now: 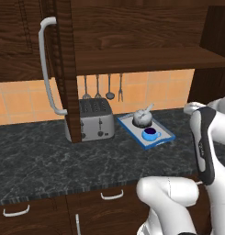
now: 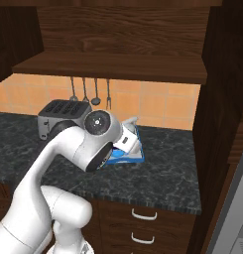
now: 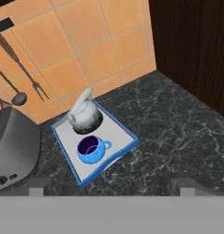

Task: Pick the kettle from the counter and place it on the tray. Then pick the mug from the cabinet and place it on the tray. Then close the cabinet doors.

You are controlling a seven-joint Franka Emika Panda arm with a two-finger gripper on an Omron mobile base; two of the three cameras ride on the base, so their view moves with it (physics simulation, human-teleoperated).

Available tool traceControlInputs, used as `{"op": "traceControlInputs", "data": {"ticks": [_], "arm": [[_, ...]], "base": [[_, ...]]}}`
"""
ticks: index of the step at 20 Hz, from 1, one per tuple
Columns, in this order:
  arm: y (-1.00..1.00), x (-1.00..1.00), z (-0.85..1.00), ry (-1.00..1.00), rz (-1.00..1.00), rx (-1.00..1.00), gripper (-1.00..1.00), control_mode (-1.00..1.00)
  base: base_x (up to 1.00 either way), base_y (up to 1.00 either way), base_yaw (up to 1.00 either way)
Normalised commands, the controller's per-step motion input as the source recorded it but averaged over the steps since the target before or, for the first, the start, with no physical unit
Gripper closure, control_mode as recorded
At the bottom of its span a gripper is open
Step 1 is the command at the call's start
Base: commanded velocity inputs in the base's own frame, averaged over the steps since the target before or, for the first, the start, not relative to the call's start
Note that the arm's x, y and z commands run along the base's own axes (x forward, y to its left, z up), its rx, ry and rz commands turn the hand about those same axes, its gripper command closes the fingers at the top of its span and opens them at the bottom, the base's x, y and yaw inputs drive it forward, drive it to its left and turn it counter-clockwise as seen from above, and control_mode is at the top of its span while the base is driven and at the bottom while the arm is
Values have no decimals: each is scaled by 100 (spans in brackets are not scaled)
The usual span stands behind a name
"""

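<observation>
The kettle (image 3: 85, 116) stands upright on the tray (image 3: 125, 132), at the end nearer the tiled wall, and the blue mug (image 3: 91, 150) sits just beside it on the same tray, toward the counter's front edge, its little handle turned to the side. In the hand view the two look almost touching; whether they do cannot be told. The left base view shows the same pair, kettle (image 1: 143, 118) behind mug (image 1: 150, 134), with the blue-rimmed tray (image 1: 163, 139) lying at a slant on the dark marbled counter (image 1: 49, 156).

The gripper (image 3: 111, 186) hangs above and in front of the tray with its jaws spread wide and nothing between them; its fingertips (image 3: 39, 186) rise at the bottom of the hand view, well apart from the mug. In the right base view the arm's own wrist covers most of the tray (image 2: 135, 158), so only a blue corner shows there.

The toaster (image 1: 96, 119) stands on the counter just beside the tray. Behind it, utensils (image 1: 109, 87) hang on the orange tiled wall. Only the left base view shows an open cabinet door (image 1: 65, 69), swung out edge-on in front of the toaster, with its long curved handle (image 1: 47, 64). The right base view gives the cabinet (image 2: 118, 34) more fully, its wooden shelf (image 2: 113, 67) bare where seen, and drawers (image 2: 143, 223) below the counter.
</observation>
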Motion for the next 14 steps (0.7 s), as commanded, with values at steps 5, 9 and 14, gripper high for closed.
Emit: {"op": "traceControlInputs", "data": {"ticks": [5,9,14], "arm": [[-16,-40,40,-4,-1,4,-100,-100],[-3,-47,45,-3,0,5,-100,-100],[-5,-24,17,0,0,1,-100,-100]], "base": [[0,0,0],[0,0,0],[0,0,0]]}}
